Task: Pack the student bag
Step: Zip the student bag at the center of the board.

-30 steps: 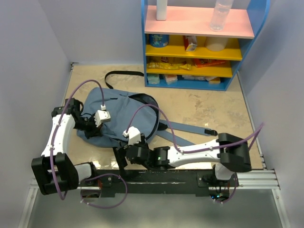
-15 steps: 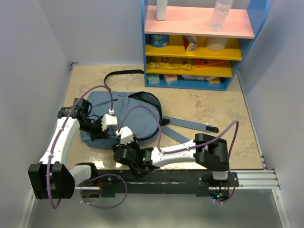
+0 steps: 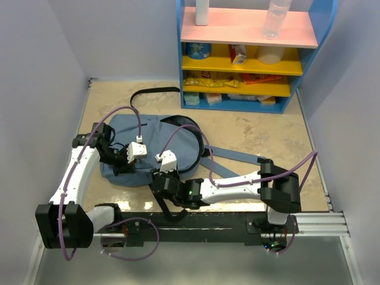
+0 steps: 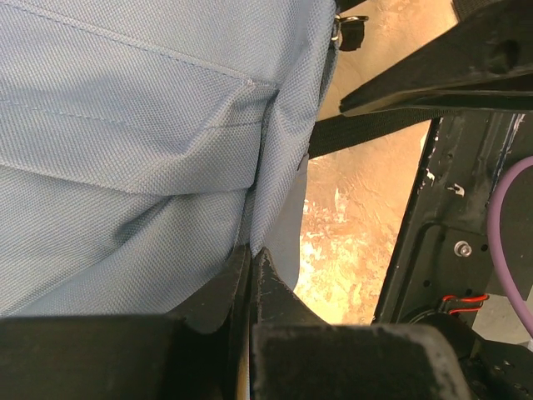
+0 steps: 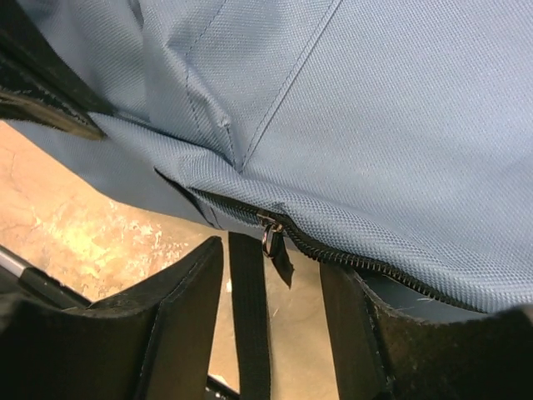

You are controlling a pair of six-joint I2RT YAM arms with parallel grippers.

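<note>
Soft grey-blue fabric backpack (image 3: 160,133) lay lengthwise left-to-right, shoulder straps (image 3: 237,159) trailing right. Left pincer (image 4: 252,254) clenched its fabric; right pincer (image 5: 273,260) was closing, half open.

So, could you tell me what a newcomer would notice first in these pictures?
The grey-blue backpack lying flat on the table draws the eye first. At its near edge the left gripper pinches a fold of its fabric, while the right gripper stands open with the zip pull between its fingers. Behind, a bright blue shelf with pink and yellow boards stands against the back wall.
</note>
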